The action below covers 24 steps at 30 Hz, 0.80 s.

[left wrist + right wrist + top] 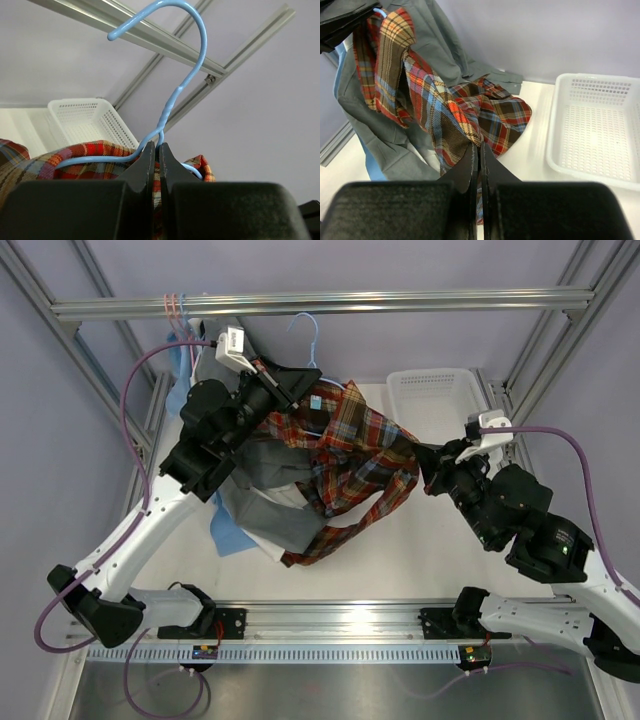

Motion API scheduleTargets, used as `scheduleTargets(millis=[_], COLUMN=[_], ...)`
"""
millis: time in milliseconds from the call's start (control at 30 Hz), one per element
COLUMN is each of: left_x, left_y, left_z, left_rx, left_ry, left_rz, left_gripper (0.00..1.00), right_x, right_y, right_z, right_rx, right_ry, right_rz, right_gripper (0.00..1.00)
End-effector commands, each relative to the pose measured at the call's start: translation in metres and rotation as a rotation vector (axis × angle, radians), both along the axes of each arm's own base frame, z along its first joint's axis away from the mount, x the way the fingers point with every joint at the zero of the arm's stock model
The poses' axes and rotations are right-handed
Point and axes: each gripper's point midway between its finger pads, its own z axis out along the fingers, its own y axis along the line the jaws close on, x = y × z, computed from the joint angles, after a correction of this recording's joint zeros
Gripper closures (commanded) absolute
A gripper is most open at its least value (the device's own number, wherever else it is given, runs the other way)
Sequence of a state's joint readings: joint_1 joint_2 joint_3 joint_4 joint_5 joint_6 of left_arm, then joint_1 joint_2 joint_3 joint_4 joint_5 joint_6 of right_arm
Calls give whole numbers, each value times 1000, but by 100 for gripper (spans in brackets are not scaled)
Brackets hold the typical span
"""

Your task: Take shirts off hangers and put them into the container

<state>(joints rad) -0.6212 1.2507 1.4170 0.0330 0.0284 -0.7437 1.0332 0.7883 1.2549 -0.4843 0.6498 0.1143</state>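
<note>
Left pincer clamps the blue hanger at its neck. Right pincer pinches the plaid shirt. Pull gently toward the basket.

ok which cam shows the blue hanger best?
Left wrist: the hanger shows its whole hook and twisted neck, with the left gripper shut on the neck. The top view shows the hook and neck above the plaid shirt, and a bit of one arm. The right wrist shows at most a blue sliver at the shirt's top; can't tell.

1. The container sits at the worktop's far right.
2. The shirts hang left of it.
3. One hanger rises from the plaid shirt.
4. Other hangers hang on the rail's left end.
</note>
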Motion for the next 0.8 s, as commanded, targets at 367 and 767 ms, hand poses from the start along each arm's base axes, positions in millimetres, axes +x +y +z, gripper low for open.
scheduleTargets(millis=[367,767], left_x=[35,26], left_y=[116,115], left_z=[34,54], left_rx=[-147,-221], left_ry=[-81,-112], left_rz=[375,307], left_gripper=[100,100], right_x=[-22,-13], right_y=[-131,-95], right_z=[-6,-37], right_rx=[33,-11], right_ry=[7,77], right_rz=[-408,-328], right_gripper=[100,100])
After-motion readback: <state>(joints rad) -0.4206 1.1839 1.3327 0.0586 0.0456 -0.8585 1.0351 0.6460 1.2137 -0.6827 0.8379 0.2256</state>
